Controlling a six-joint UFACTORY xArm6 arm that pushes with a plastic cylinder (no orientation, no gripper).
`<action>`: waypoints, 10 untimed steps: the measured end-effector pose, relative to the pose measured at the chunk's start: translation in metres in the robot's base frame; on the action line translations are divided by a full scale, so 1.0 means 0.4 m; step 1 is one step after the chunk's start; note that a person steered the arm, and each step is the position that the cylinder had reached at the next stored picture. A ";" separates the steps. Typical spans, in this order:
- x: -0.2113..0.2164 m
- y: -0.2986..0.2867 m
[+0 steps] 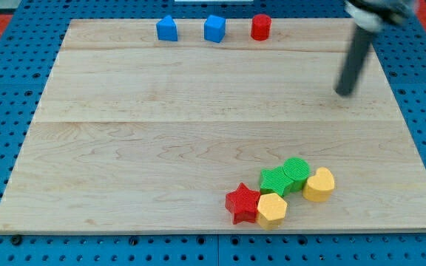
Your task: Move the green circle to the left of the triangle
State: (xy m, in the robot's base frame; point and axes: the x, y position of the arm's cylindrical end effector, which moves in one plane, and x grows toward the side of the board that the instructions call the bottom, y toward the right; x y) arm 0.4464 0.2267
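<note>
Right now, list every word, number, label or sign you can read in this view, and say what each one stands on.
None: no text, number or sign is readable on the wooden board, on the coloured blocks, on the blue pegboard around it, or on my tip.

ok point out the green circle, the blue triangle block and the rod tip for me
round green circle block (pixel 296 172), camera view, middle of its ribbed top face
blue triangle block (pixel 167 29), camera view, centre of its front face
my tip (pixel 343 92), camera view, very end of the dark rod
</note>
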 end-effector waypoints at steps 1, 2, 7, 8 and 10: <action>0.234 0.143; 0.369 0.200; 0.295 -0.222; 0.218 -0.376; 0.090 -0.446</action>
State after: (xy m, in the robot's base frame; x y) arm 0.4823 0.0482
